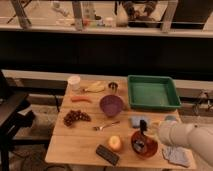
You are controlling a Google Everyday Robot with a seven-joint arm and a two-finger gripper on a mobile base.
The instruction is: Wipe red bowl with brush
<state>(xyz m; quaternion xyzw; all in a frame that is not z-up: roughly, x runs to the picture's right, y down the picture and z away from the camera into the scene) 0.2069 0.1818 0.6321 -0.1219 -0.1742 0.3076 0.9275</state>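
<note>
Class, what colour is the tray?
Green tray, camera view; gripper over the red bowl.

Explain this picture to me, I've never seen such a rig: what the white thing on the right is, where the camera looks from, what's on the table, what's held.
The white thing is a robot's arm, reaching in from the right. Its gripper is at the red bowl, near the table's front edge. The one camera looks down on the table from its front. The dark brush stands up out of the bowl, apparently held. Also there: purple bowl, green tray, grapes, fork, orange fruit, black device, cloth.
</note>
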